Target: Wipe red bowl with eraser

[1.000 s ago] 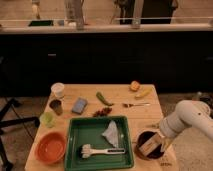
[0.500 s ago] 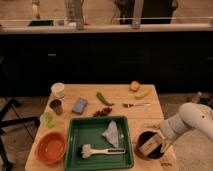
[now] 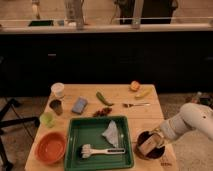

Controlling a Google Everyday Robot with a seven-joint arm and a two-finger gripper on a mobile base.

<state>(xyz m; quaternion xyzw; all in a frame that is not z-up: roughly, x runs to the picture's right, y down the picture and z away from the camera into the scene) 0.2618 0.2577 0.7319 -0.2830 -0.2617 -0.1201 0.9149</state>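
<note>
**Eraser Sitting in the Dark Bowl, Red Bowl Waiting Across the Table**

My gripper [image 3: 152, 141] is hanging low at the near right corner of the table [image 3: 120, 92], down over the dark bowl [image 3: 160, 154]. The eraser [image 3: 147, 147], a tan block, is lying tilted right at its tip, inside that bowl's rim. Whether I am clamping the block firmly yet, I cannot tell from here. My white forearm is reaching in from the right, past the table edge.

Over the last second my gripper's fingers are closing on the block. My elbow is drifting slightly out to the right, while the gripper and the eraser are staying where they were, over the dark bowl. I am reading this as a grasp at the pick-up, not as a lift already under way.

Just left of the dark bowl, the green tray [image 3: 75, 125] is holding a crumpled cloth [image 3: 112, 134] and the white-handled scrub brush [image 3: 102, 151]. Beyond the tray, at the near left corner, the red bowl [image 3: 50, 137] is sitting upright and empty, well apart from my gripper. Farther back, a blue-grey sponge [image 3: 79, 105], a white cup [image 3: 58, 90], a green pepper [image 3: 103, 98] and a fork [image 3: 135, 105] are lying untouched.

For the task, this means the wiping is not yet beginning. In my judgement the next move is calling for a firm hold on the eraser, a lift clear of the dark rim, and a carry over the whole tray.
</note>
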